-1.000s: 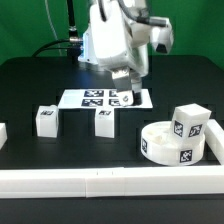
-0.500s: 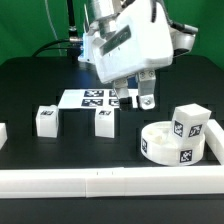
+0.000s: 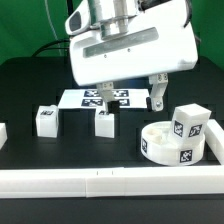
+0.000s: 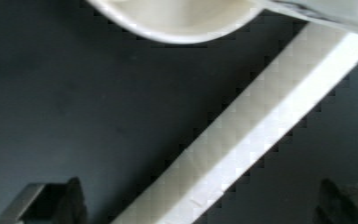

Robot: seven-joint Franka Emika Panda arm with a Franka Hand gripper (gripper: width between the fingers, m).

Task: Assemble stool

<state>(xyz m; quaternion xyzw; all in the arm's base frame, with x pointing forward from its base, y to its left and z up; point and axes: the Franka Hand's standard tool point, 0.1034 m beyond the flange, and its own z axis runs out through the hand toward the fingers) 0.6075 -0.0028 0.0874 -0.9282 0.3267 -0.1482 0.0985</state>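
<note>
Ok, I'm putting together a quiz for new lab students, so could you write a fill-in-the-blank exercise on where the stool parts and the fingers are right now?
1. ___ legs stand alone on the table: the outer leg at the exterior view's left and the middle leg.
2. The third leg rests on the seat, at the exterior view's ___.
3. The fingers are ___ and hold nothing.

Missing words: two; right; open.
</note>
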